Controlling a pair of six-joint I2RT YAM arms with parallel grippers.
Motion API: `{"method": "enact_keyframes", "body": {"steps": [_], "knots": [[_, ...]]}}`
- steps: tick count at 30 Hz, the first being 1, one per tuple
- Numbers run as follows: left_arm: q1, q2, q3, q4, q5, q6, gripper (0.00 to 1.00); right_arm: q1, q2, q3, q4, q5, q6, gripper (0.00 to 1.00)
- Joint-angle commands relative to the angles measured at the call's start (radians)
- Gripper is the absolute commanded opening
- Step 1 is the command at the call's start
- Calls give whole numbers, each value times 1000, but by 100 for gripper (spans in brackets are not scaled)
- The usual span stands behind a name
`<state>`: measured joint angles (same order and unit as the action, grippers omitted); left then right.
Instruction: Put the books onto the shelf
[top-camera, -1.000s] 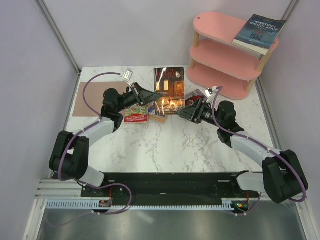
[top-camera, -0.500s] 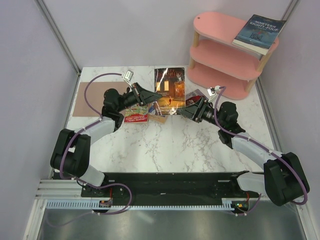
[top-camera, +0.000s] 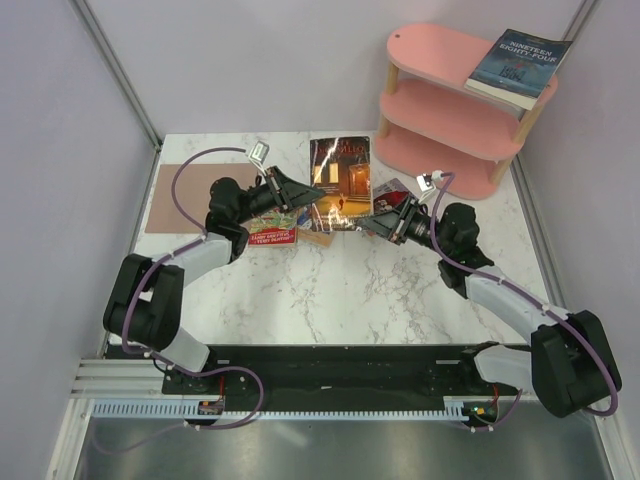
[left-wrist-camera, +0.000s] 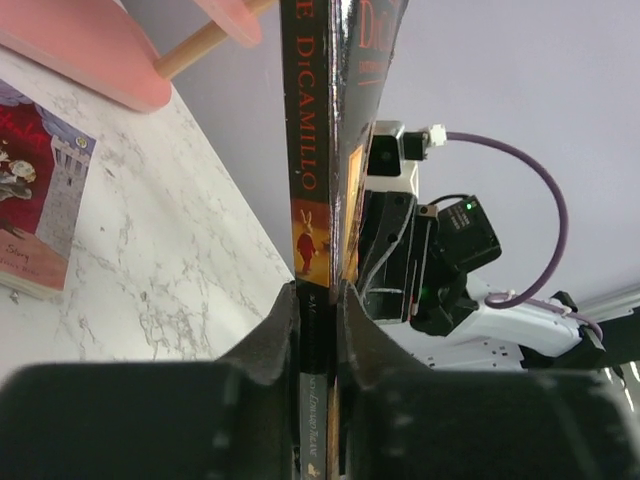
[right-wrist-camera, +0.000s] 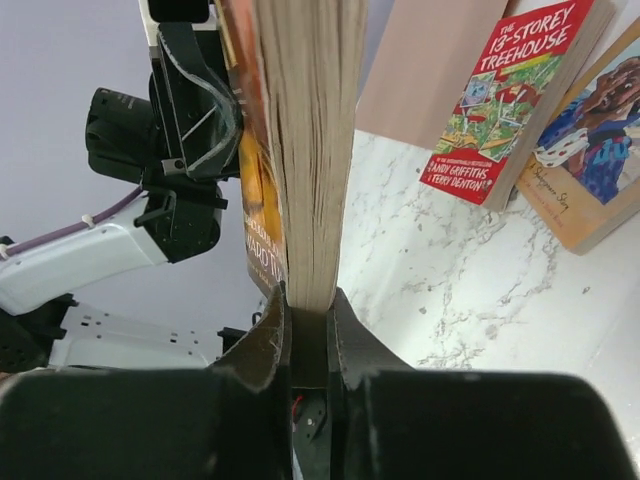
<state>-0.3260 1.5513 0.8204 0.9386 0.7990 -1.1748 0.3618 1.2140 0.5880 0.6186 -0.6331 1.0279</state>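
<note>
Clamped at spine by left gripper (top-camera: 312, 192), at page edge by right gripper (top-camera: 372, 222): dark brown-orange book (top-camera: 340, 180), upright, raised above marble table (top-camera: 330, 290). Lying on top tier of pink shelf (top-camera: 430, 50): blue Nineteen Eighty-Four (top-camera: 518, 66). Flat on table: red Treehouse book (top-camera: 272, 234), tan book (right-wrist-camera: 590, 150) touching it.

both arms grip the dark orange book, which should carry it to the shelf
Right, likely: right end effector grips the dark brown-orange paperback book on the side nearer the pink three-tier shelf; left end effector grips its far side.
</note>
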Motion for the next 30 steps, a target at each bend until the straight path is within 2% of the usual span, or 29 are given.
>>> {"method": "enact_keyframes", "body": {"steps": [1, 3, 6, 8, 12, 16, 19, 30], "knots": [[-15, -11, 31, -70, 51, 91, 30, 2, -102, 122, -229, 53, -170, 0], [-1, -48, 45, -179, 31, 162, 45, 2, -125, 195, -336, 76, -269, 0], [28, -121, 52, -404, -58, 314, 52, 2, -149, 290, -501, 114, -337, 0], [51, -160, 52, -550, -110, 414, 54, 0, -154, 334, -533, 125, -357, 0], [65, -243, 30, -693, -231, 532, 56, -7, -137, 482, -615, 161, -407, 0], [65, -257, -29, -705, -213, 563, 56, -33, -70, 633, -712, 214, -463, 0], [65, -261, -85, -695, -199, 554, 56, -118, 2, 742, -729, 187, -439, 0], [65, -300, -231, -675, -181, 555, 56, -550, 290, 1226, -749, -60, -322, 0]]}}
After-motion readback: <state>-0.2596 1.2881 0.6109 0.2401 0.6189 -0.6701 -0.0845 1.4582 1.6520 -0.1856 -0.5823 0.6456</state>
